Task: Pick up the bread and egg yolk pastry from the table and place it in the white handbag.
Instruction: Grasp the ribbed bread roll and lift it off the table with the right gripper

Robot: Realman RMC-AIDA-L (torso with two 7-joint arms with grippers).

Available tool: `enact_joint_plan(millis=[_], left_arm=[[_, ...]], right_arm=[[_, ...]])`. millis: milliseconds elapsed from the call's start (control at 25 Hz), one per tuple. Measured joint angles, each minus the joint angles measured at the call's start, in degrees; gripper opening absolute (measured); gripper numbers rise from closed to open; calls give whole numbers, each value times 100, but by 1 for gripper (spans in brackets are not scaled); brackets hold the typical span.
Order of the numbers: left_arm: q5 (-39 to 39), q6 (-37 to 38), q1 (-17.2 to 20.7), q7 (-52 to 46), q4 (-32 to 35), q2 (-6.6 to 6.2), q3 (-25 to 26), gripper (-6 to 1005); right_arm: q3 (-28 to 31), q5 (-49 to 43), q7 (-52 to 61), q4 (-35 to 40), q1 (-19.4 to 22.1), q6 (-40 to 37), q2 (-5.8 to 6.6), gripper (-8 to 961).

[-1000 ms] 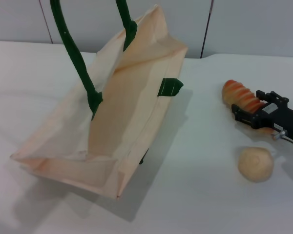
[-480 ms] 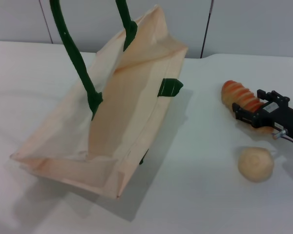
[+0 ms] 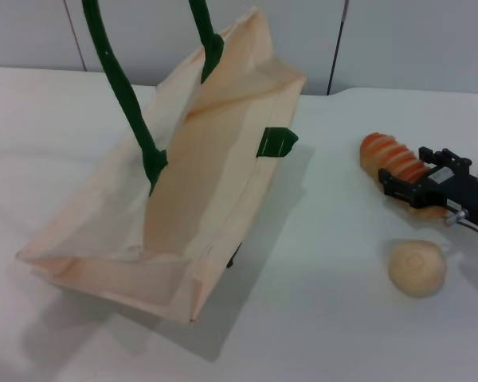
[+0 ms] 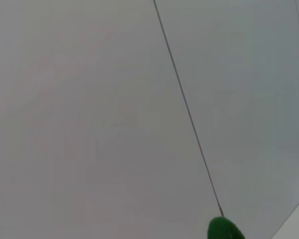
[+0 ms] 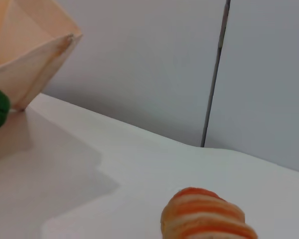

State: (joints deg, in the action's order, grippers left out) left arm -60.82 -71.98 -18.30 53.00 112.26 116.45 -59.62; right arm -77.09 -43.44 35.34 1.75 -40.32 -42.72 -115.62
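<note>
The bread (image 3: 389,157), a loaf striped orange and cream, lies on the white table at the right; its end also shows in the right wrist view (image 5: 205,219). My right gripper (image 3: 404,168) comes in from the right edge, its black fingers (image 3: 398,187) open around the loaf's near end. The egg yolk pastry (image 3: 417,268), a round pale bun, sits on the table just in front of that gripper. The white handbag (image 3: 183,199) stands open at the left centre, held up by its dark green handles (image 3: 119,87). My left gripper is out of view.
The white table (image 3: 319,318) runs to a grey wall (image 3: 414,40) at the back. A tip of a green handle (image 4: 224,231) shows in the left wrist view. The bag's corner (image 5: 35,55) shows in the right wrist view.
Almost nothing has moved. The right gripper has stayed at the loaf, and the loaf has shifted very slightly to the left.
</note>
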Motion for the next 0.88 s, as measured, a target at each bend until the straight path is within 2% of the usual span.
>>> enact_joint_plan(millis=[400,640,880], left_arm=[[0,0,8,0,-20,0,-5,135],[0,0,24,0,-20,0,4,135],[0,0,34,0,-20,0,2,136]], right_arm=[[-86,-24,0,-62,-126,159,-23,845],[-91,-57,46,-60,-99,59,-22,732],[-42,-66,122,-36,-66,23,-9,697]])
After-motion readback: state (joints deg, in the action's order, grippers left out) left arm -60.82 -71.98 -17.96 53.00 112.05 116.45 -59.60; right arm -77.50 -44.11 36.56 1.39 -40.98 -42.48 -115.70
